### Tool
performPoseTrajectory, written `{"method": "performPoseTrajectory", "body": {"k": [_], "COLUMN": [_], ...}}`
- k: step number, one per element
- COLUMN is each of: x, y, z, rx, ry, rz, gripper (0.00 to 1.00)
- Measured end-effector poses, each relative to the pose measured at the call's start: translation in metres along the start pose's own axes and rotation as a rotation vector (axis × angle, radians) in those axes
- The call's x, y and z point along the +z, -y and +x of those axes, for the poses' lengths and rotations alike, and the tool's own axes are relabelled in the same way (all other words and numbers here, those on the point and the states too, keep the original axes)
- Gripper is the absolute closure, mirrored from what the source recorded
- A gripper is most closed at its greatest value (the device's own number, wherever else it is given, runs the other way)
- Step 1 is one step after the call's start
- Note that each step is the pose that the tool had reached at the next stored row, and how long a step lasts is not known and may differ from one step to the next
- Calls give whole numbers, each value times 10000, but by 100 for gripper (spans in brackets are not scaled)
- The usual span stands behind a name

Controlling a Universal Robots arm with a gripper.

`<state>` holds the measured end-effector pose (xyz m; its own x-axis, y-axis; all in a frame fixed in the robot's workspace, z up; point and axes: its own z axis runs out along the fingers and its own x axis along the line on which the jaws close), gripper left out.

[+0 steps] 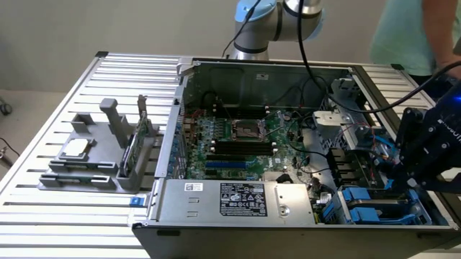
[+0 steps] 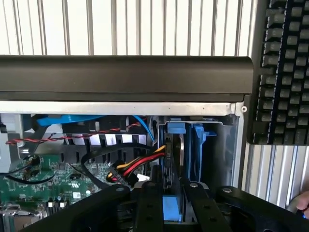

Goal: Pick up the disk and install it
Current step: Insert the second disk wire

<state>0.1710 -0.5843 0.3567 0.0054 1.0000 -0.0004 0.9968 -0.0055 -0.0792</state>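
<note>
The disk (image 2: 173, 211) stands on edge in the blue drive bay (image 1: 367, 208) at the front corner of the open computer case (image 1: 238, 226), on the exterior view's right. Its bright blue bracket shows between my fingers, and its far end (image 2: 176, 128) sits deep in the bay. My gripper (image 2: 172, 184) is right over it, one black finger (image 2: 150, 203) on each side of the bracket and slightly parted from it. In the exterior view my gripper (image 1: 394, 181) hangs low over that same corner and hides the disk's top.
Red, yellow and black cables (image 2: 140, 164) run beside the bay. A grey holder (image 1: 86, 167) on the exterior view's left carries a green card (image 1: 137, 143) and a small silver chip (image 1: 77, 147). A keyboard (image 2: 285, 72) lies past the case wall. A person (image 1: 418, 32) stands behind.
</note>
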Motion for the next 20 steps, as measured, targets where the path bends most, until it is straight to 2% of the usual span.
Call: {"method": "performPoseTrajectory", "body": {"k": [5, 9, 17, 20], "x": [-201, -262, -267, -255], "y": [16, 37, 172, 192], "z": [0, 9, 78, 80], "rx": [0, 0, 0, 0], "ry": [0, -1, -1, -5], "rz": [1, 1, 1, 1], "gripper": [75, 75, 75, 75]}}
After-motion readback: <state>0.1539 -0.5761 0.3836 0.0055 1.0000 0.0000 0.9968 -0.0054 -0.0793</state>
